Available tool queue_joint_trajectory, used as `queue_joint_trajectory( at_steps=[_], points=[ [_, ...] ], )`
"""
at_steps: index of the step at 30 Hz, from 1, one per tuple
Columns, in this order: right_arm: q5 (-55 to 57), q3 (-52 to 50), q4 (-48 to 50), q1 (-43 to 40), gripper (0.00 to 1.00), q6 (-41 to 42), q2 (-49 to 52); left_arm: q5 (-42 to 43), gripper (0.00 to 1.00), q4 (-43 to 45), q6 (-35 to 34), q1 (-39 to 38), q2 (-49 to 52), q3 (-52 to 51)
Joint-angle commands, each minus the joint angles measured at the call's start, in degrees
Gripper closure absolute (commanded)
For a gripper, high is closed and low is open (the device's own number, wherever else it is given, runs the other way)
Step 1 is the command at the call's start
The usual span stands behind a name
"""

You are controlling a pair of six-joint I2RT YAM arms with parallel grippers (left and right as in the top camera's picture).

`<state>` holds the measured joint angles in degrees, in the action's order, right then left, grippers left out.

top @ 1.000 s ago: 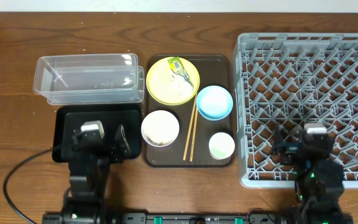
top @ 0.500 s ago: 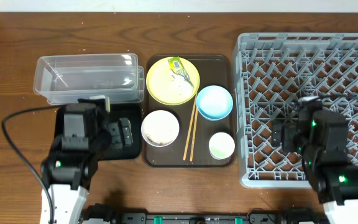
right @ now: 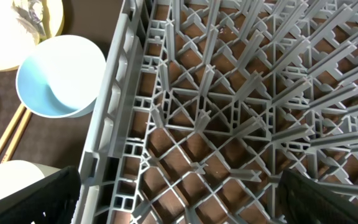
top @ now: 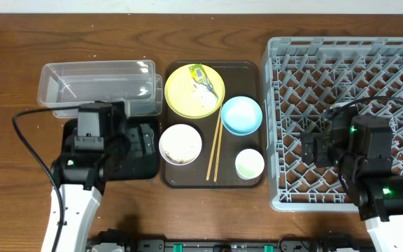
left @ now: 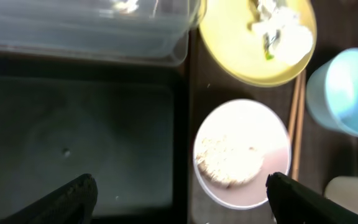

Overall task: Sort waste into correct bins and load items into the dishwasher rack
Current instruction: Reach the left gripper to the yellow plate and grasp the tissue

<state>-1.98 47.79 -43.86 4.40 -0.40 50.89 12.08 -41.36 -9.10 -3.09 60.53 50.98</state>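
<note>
A yellow plate (top: 194,91) on the brown tray carries the yellow-green wrapper (top: 200,72) and whitish scraps (top: 206,96). A blue bowl (top: 241,115), a white bowl (top: 180,143) holding rice scraps, a pale cup (top: 249,164) and chopsticks (top: 214,150) also lie on the tray. My left gripper (top: 140,142) is open and empty above the black bin (top: 71,131), beside the white bowl (left: 241,152). My right gripper (top: 313,149) is open and empty over the front left of the grey rack (top: 369,63). The left wrist view shows open jaws (left: 182,202); so does the right wrist view (right: 182,199).
The clear tub (top: 96,87) stands behind the black bin. The brown tray (top: 255,73) sits between the bins and the rack. The rack's left wall (right: 114,106) separates my right gripper from the blue bowl (right: 58,74). A black cable (top: 30,140) loops at the left.
Both arms have reached forward from the table's front edge. The left gripper now hangs over the black bin; the right one hangs over the rack. The objects have not moved.
</note>
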Motion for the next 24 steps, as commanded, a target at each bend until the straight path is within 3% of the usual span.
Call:
queue_joint_trajectory(
  at_steps=[1,10,16,24],
  points=[
    [-0.9,1.3,0.2,-0.4,0.01,0.8,0.0,0.1,0.11,0.7,-1.7,0.2,4.0,7.2],
    [-0.9,1.3,0.3,-0.4,0.01,0.8,0.0,0.1,0.11,8.6,-2.3,-2.9,18.2,18.9],
    [-0.9,1.3,0.4,-0.4,0.01,0.8,0.0,0.1,0.12,19.1,-7.8,-8.2,27.3,19.6],
    [-0.9,1.3,0.4,-0.4,0.01,0.8,0.0,0.1,0.12,29.1,-8.8,-16.2,39.5,19.6]
  ],
)
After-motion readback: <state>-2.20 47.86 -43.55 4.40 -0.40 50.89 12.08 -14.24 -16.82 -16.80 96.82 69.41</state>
